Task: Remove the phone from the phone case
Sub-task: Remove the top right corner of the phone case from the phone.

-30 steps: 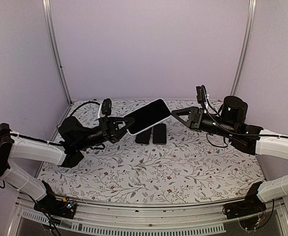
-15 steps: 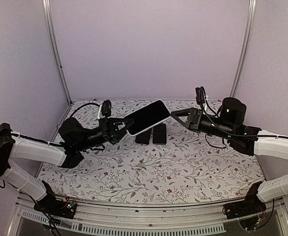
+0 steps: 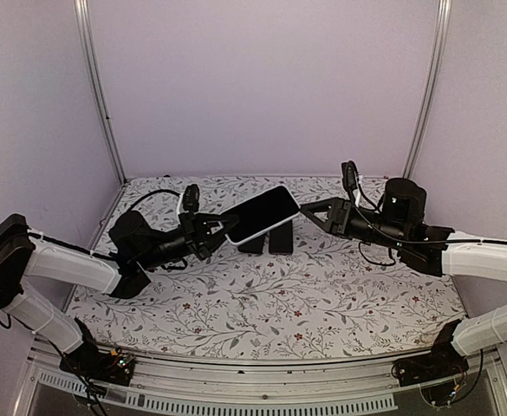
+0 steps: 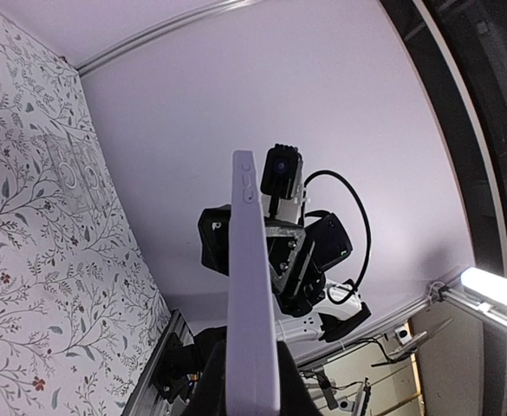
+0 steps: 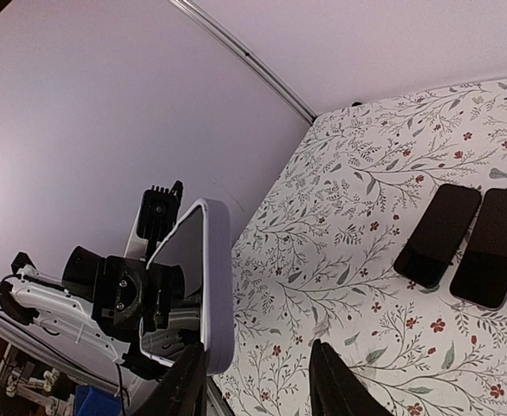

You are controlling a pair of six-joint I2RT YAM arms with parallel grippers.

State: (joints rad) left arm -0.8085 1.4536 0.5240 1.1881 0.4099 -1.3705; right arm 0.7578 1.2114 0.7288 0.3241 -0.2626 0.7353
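We read no text, brand, number or sign anywhere: phone case (image 4: pixel 251 295) edge blank, two black phones (image 3: pixel 281 238) at table's 12 o'clock dark, floral cloth (image 3: pixel 322 295) pattern only.

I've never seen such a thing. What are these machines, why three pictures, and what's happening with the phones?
Those are two robot arms bolted side by side, each ending in a two-finger pincer. The wide picture comes from a fixed camera above and behind them; the other two come from small cameras on the wrists. The left pincer is shut on a phone in its pale phone case, held in the air. The right pincer is open, close by the phone's far end. Two black phones lie side by side on the flowery tablecloth.
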